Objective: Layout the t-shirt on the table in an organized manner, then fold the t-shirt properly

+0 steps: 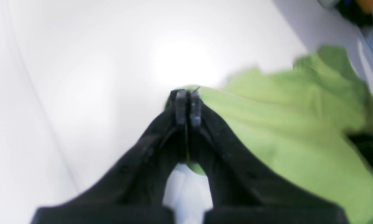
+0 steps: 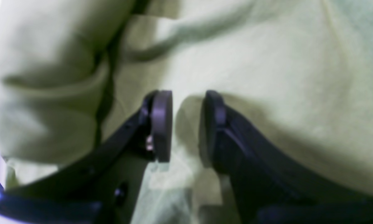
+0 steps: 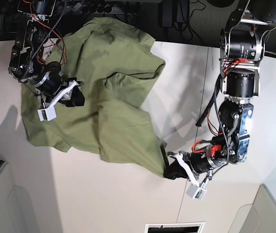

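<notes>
With the left tool [image 1: 187, 107] clamped on the plain olive-green cotton t-shirt's [image 3: 108, 102] near hem corner, pull leftward above the white tabletop [image 3: 104, 199]; right tool [image 2: 185, 126] gapes over cloth.

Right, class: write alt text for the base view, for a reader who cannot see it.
A crumpled green t-shirt lies on a white table between two robot arms. The left gripper pinches its near corner, and the right gripper hovers above the cloth at the opposite side.
</notes>
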Robot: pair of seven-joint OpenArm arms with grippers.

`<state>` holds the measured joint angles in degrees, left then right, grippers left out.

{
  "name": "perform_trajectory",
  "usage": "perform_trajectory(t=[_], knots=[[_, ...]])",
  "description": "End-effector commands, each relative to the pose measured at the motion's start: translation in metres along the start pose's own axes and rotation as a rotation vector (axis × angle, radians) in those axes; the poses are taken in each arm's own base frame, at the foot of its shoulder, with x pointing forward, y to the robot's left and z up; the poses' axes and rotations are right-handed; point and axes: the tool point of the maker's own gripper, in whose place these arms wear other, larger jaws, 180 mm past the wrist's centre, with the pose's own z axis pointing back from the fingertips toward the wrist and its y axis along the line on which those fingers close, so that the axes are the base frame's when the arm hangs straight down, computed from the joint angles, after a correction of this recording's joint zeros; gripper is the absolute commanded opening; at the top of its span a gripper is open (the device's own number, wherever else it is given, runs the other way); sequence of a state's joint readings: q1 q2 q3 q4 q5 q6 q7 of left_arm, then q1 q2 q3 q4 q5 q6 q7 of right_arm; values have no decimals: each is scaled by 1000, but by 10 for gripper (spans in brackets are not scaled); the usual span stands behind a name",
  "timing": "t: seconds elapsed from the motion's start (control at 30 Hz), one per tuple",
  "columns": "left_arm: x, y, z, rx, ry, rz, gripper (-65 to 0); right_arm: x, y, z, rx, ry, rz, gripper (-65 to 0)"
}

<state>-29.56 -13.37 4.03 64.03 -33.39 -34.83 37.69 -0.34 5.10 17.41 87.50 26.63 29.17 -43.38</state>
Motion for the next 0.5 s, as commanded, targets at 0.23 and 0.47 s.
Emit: perform_trajectory(t=[0.23,0.47], knots=[[62,-43,-38,-115,-56,-74,-650,17,3,3,20,-53,12,-465],[28,-148,-80,-294,74,-231,-486,17,4,3,23,-51,9,-465]])
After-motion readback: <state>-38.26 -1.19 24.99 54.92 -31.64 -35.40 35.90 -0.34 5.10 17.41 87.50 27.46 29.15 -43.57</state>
